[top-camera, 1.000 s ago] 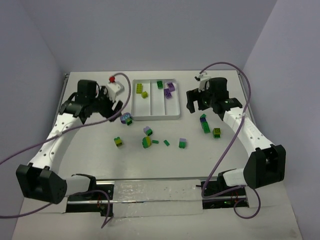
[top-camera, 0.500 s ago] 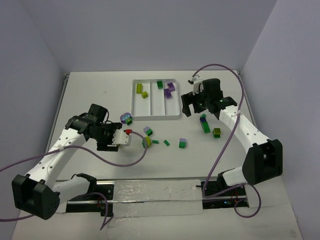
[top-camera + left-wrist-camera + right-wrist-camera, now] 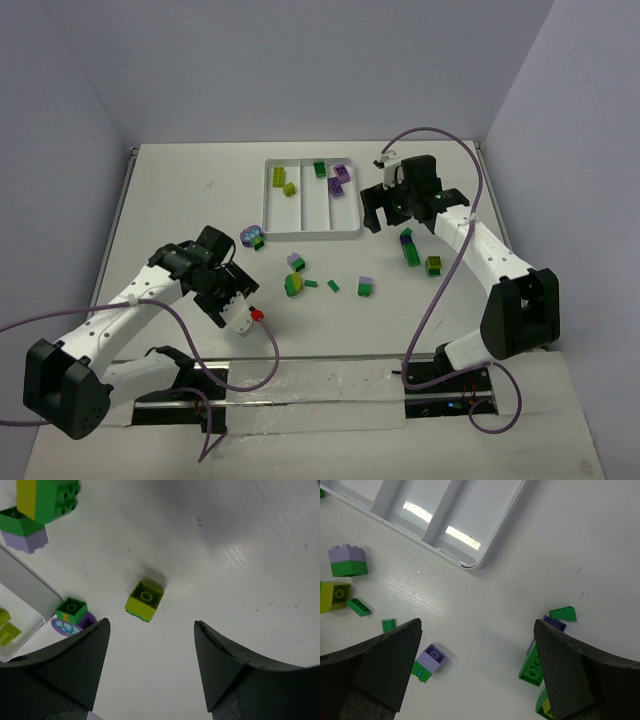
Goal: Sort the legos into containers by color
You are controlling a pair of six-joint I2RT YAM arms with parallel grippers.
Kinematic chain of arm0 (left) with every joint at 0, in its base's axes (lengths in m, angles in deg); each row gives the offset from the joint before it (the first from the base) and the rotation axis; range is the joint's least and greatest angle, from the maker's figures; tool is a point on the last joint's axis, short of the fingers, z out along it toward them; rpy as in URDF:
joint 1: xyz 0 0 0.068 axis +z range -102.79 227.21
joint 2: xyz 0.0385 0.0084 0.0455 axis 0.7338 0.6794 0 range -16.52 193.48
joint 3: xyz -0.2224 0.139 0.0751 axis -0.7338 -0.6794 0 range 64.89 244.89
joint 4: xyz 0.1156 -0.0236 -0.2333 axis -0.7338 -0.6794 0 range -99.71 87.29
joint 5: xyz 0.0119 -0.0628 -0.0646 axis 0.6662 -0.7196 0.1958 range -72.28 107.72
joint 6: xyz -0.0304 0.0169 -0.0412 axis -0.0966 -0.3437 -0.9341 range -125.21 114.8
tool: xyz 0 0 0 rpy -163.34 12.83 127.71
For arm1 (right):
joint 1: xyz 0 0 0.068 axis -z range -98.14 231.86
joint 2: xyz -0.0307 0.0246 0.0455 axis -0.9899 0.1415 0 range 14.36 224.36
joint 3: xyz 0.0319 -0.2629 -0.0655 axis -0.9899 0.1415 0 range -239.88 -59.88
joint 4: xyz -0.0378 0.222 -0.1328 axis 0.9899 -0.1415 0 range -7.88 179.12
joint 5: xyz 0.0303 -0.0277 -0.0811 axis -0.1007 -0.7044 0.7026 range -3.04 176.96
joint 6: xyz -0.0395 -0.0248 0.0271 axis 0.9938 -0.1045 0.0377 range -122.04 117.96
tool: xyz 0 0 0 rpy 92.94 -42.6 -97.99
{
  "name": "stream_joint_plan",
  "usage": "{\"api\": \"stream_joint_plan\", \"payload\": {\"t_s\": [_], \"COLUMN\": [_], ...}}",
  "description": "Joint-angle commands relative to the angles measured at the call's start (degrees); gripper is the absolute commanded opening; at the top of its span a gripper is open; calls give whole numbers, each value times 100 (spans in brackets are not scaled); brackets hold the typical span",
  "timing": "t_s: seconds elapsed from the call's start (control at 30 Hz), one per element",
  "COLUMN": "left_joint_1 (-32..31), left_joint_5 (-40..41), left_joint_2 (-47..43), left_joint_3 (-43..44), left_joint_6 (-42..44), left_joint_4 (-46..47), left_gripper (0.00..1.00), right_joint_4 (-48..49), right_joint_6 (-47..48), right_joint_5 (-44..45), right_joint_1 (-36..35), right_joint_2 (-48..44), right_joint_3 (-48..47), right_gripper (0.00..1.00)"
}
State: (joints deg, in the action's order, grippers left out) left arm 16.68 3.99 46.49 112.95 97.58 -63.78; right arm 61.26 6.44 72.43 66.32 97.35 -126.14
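- Yellow-green lego [image 3: 145,600] lies on the table [image 3: 235,555] just ahead of the left gripper [image 3: 151,624]. The gripper's jaws stand apart and hold nothing as it hangs above the brick.
- The step in hand looks like lining up to pick this brick. The next move calls for centring over it, coming straight down so the fingers straddle it, then closing.
- Further out, on the left of that wrist view, a green lego on a lilac round piece [image 3: 71,611] sits beside the corner of the white tray [image 3: 25,592]. A green-and-yellow piece and a green-and-lilac one lie beyond.
- Right gripper [image 3: 477,625] is spread wide and empty, with the tray's corner ahead of it. A lilac-on-green lego [image 3: 430,661] lies by one finger and green legos [image 3: 534,666] by the other.
- Seen from above, the tray holds yellow-green legos [image 3: 284,182] in its left compartment, a green one [image 3: 319,169] in the middle and purple ones [image 3: 340,178] in the right. The targeted brick likely belongs in the left compartment.
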Motion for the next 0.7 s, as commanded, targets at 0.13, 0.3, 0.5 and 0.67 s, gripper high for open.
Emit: {"api": "stream_joint_plan", "payload": {"t_s": [0.13,0.3,0.5,0.67], "left_joint_1": [-189,-182,-182,-156], "left_joint_5": [172,241,357,520], "left_joint_2": [738,1173,1759,2005], "left_joint_3": [-25,13,175,195], "left_joint_6": [882,1033,1069,1101], "left_joint_4": [466,670,800,928], "left_gripper": [76,75,72,69], "right_joint_4": [-2,-9,-9,-3], "right_joint_6": [65,79,111,128], "right_joint_5": [55,55,64,90], "right_joint_1": [-43,-42,-42,-36], "right_joint_2": [110,163,231,299], "right_joint_3": [-238,-247,-238,-256], "right_gripper": [100,100,100,100]}}
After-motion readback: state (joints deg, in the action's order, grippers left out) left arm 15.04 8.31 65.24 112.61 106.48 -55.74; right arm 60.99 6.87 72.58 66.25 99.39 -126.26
